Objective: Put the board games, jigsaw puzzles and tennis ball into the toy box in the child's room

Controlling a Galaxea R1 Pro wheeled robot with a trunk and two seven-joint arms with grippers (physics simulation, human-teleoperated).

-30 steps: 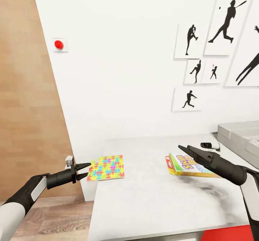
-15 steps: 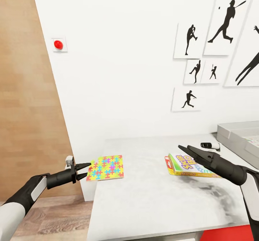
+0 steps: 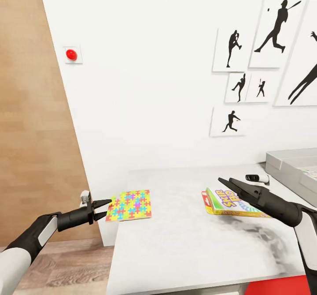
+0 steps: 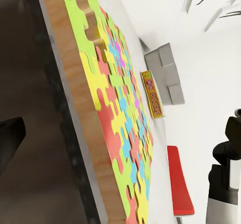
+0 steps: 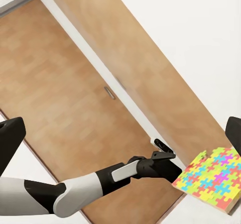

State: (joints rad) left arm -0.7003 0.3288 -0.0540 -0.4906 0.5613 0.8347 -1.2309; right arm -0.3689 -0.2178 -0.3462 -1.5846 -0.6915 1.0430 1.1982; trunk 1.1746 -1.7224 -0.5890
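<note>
Left gripper (image 3: 105,209): open, at puzzle (image 3: 130,205) edge on table (image 3: 185,242) corner; no grasp yet. Right gripper (image 3: 226,183): open, empty, over game (image 3: 218,201). Box (image 3: 290,167): far right. Unchanged from a second ago; approach paused, puzzle pickup pending.

A red round button on a white plate (image 3: 71,54) sits high on the white wall, a wood-grain door (image 3: 31,123) stands beside it, and a small white-and-black device (image 3: 257,178) lies near the far edge.
</note>
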